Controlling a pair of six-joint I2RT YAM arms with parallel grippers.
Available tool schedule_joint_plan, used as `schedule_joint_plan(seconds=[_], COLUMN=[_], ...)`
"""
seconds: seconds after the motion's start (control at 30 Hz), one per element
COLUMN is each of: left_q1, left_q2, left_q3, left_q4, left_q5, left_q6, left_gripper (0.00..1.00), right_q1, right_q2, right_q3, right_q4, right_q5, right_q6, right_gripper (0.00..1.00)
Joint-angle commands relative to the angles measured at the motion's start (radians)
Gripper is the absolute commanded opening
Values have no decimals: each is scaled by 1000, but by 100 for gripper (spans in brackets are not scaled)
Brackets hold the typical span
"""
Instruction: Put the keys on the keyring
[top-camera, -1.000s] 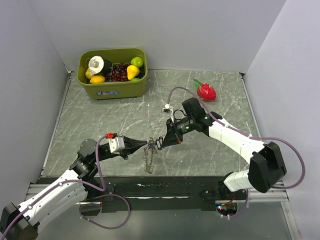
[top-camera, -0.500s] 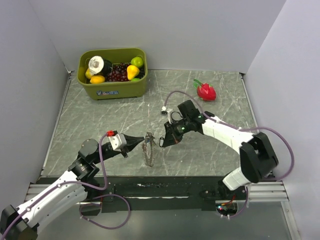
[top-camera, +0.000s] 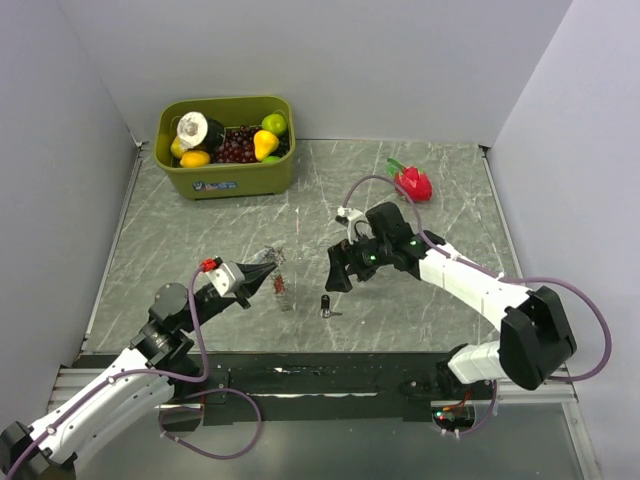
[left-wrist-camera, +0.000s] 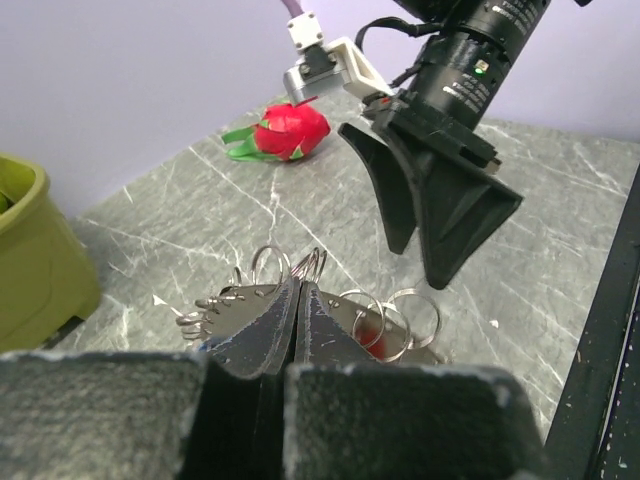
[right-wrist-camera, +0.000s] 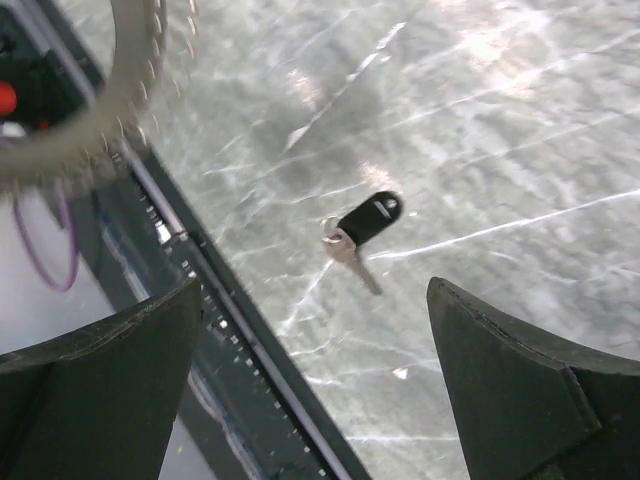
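Note:
My left gripper (top-camera: 266, 273) (left-wrist-camera: 297, 284) is shut on the keyring (left-wrist-camera: 312, 266), a bunch of wire rings and metal tabs. In the top view the bunch (top-camera: 280, 286) hangs blurred just right of its tips. One black-headed key (top-camera: 326, 305) (right-wrist-camera: 366, 224) lies loose on the marble table (top-camera: 200, 240), close to the front edge. My right gripper (top-camera: 338, 272) (right-wrist-camera: 315, 290) hovers open above that key with nothing between its fingers. In the left wrist view its black fingers (left-wrist-camera: 440, 205) point down just beyond the rings.
A green bin (top-camera: 226, 146) of toy fruit stands at the back left; its corner (left-wrist-camera: 30, 260) also shows in the left wrist view. A red dragon fruit (top-camera: 411, 182) (left-wrist-camera: 292, 130) lies at the back right. The black front rail (right-wrist-camera: 215, 320) runs just beside the loose key.
The right gripper has opened, and the black-headed key now lies on the table. The left gripper has pulled left with the keyring, away from the right gripper.

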Motion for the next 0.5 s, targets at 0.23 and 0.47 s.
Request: schedule_joint_plan(seconds=[0.23, 0.47], left_q1=[-3, -2], left_q2=[-13, -48], left_q3=[36, 51], left_q4=[48, -16], left_q5=[-34, -162], left_q6=[6, -11], left_gripper=[1, 1], right_q1=[143, 288], right_q2=[170, 282], right_q3=[30, 87], right_q4=[9, 0], right_q5=[204, 367], right_q6=[39, 62], right_gripper=[79, 59])
